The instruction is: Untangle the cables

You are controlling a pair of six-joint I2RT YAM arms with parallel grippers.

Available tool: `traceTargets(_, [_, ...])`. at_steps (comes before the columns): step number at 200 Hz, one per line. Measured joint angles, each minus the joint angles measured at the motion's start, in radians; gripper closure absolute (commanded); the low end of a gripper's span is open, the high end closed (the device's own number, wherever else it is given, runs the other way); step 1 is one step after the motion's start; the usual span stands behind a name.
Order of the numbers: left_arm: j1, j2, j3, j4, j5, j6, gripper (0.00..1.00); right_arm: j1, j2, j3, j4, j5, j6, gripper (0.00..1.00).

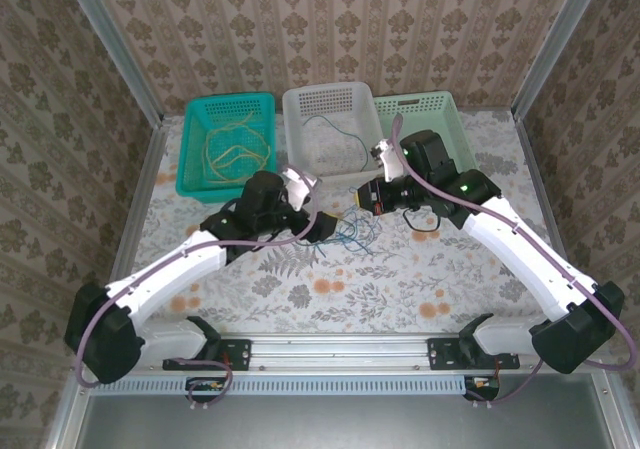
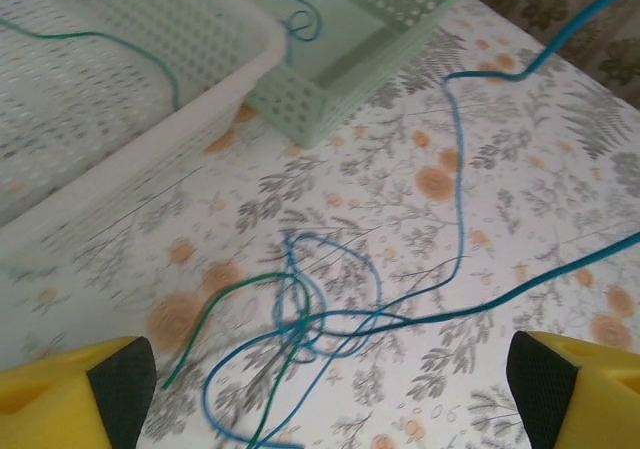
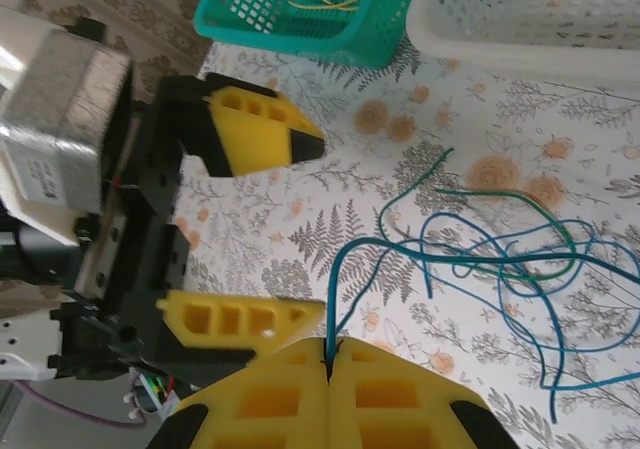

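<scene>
A tangle of thin blue cables [image 1: 352,232] with a dark green one lies on the floral table between the two grippers. In the left wrist view the knot [image 2: 300,324] sits on the table between my wide-open left gripper [image 2: 330,404], whose yellow fingers [image 2: 70,389] hold nothing. A green cable [image 2: 215,309] trails left of the knot. My right gripper [image 3: 328,361] is shut partway along a blue cable [image 3: 350,259] that arcs to the tangle [image 3: 510,259]. Both grippers, left [image 1: 318,231] and right [image 1: 372,197], flank the tangle.
Three baskets line the back: a teal basket [image 1: 190,144] with yellow cables [image 1: 228,144], a white basket [image 1: 300,104] with one thin cable, and a light green basket [image 1: 445,119]. The left gripper's fingers [image 3: 255,129] stand close to the right gripper.
</scene>
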Motion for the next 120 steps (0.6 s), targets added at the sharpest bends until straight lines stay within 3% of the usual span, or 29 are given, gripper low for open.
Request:
traceTargets(21, [-0.025,0.060,0.043,0.008,0.031,0.019,0.17,-0.005,-0.003,0.017,0.016,-0.008,0.019,1.00])
traceTargets(33, [-0.034,0.090,0.062,0.016,0.045,0.023,0.26,-0.010,-0.008,0.026,0.025,-0.010,0.034,1.00])
traceTargets(68, [-0.043,0.135,0.075,0.040,0.056,0.026,0.70,-0.027,-0.035,0.031,0.043,-0.010,0.063,1.00])
traceTargets(82, [-0.043,0.137,0.075,0.042,0.043,0.024,0.81,-0.034,-0.041,0.035,0.042,-0.009,0.063,1.00])
traceTargets(102, [-0.043,0.135,0.075,0.048,0.017,0.019,0.85,-0.043,-0.042,0.060,0.017,0.005,0.058,1.00])
traceTargets(120, [-0.043,0.126,0.074,0.048,-0.009,0.021,0.72,-0.053,-0.052,0.078,-0.001,0.024,0.051,1.00])
